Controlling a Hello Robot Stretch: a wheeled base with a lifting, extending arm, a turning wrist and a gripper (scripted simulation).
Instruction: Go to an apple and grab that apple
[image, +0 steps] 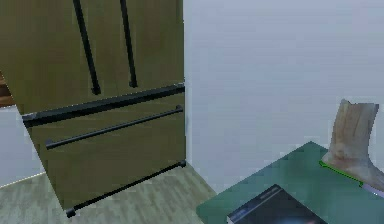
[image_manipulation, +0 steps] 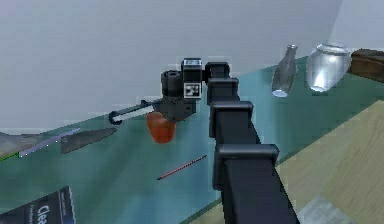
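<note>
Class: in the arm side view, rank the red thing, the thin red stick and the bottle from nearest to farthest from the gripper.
1. Red thing, right at the gripper.
2. Red stick, lower, toward the table's near edge.
3. Bottle, far right.

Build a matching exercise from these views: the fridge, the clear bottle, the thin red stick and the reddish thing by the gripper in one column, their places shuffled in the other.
1. fridge
2. reddish thing
3. clear bottle
4. thin red stick

A. lies on the teal tabletop, left of the arm
B. forward view's left, with dark handles
C. just under the gripper in the picture
D. stands beside a glass vase

Pairs: 1-B, 2-C, 3-D, 4-A
</note>
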